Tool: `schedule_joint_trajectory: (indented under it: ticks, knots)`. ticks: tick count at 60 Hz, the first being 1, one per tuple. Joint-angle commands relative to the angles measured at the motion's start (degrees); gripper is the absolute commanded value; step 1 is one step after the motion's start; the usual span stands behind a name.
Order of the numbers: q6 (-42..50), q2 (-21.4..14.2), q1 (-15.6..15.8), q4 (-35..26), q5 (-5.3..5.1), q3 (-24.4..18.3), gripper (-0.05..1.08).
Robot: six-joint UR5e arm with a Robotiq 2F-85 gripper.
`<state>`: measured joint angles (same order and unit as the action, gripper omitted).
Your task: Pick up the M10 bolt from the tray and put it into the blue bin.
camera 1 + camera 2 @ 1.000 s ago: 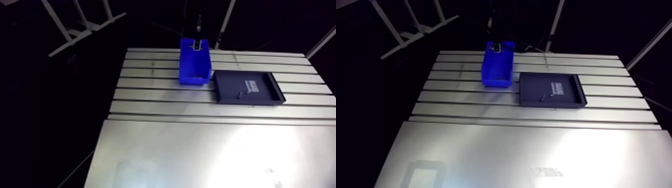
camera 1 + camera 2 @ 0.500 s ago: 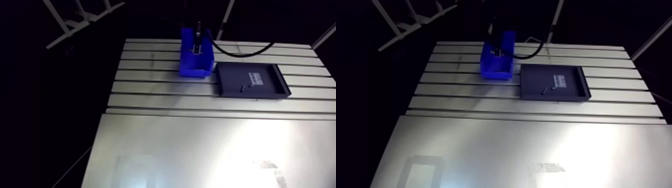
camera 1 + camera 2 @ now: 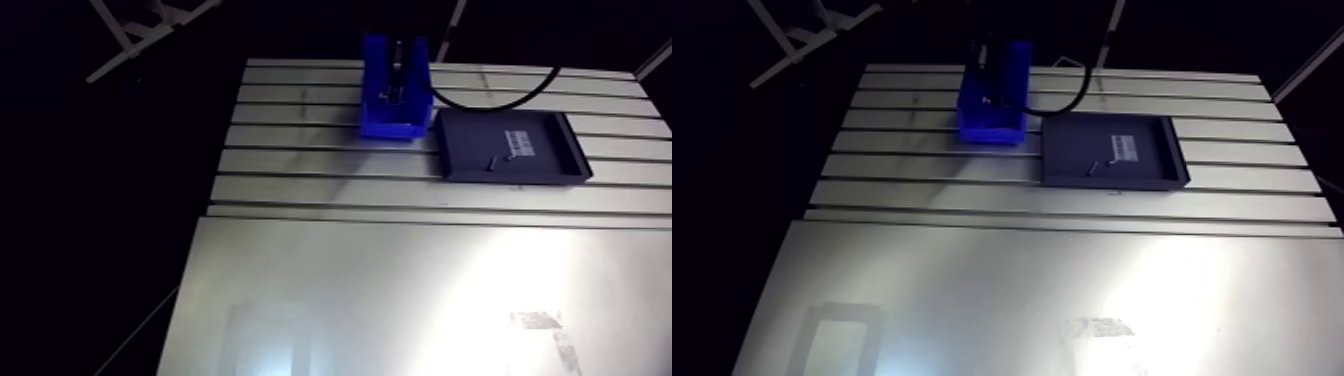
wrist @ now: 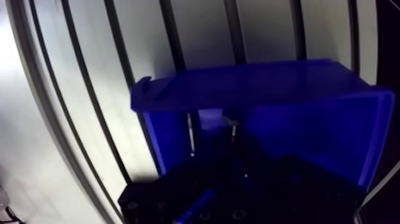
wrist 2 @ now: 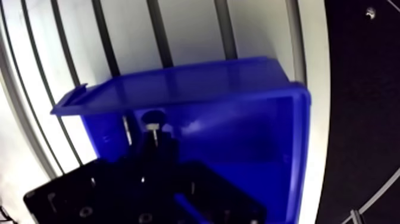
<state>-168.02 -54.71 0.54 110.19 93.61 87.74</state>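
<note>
While the gripper [image 5: 156,143] holds the M10 bolt [image 5: 153,128] inside the blue bin [image 5: 238,137], release it low

It looks pinched narrowly on the bolt; bin walls stand close around, so I'd open gently, then lift straight out; the wrist points steeply down; the tray [image 3: 470,140] lies right beside the bin.

dark all around the slotted table [image 3: 330,170]. its near half is a smooth metal sheet [image 3: 330,300] with bright glare [image 3: 520,270]. pale frame bars [image 3: 128,55] stand beyond a far corner.
</note>
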Motion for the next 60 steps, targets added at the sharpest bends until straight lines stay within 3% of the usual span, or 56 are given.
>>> schedule_joint_trajectory:
  ticks: [1,8,12,13,14,15,16,17,18,38,60]
  knots:
    - [0.2,1.0,0.0,0.4,0.04,-0.2,1.04]
    - [0.3,1.1,0.0,0.5,0.04,-0.4,0.98]
    - [0.4,1.0,-0.1,0.5,0.04,-0.4,0.85]
    - [0.5,0.8,-0.1,0.6,0.04,-0.5,0.68]
    - [0.5,0.8,-0.1,0.6,0.04,-0.5,0.68]
    - [0.6,0.7,-0.1,0.5,0.11,-0.4,0.46]
    - [0.6,0.7,-0.1,0.5,0.11,-0.4,0.46]
    - [0.5,0.6,-0.1,0.4,0.12,-0.4,0.11]
    - [0.2,0.4,-0.1,0.4,0.05,-0.3,0.03]
    - [-0.3,-3.3,0.0,-0.9,-0.4,-1.0,0.0]
    - [0.2,-7.8,0.0,-8.7,-0.4,-4.5,0.0]
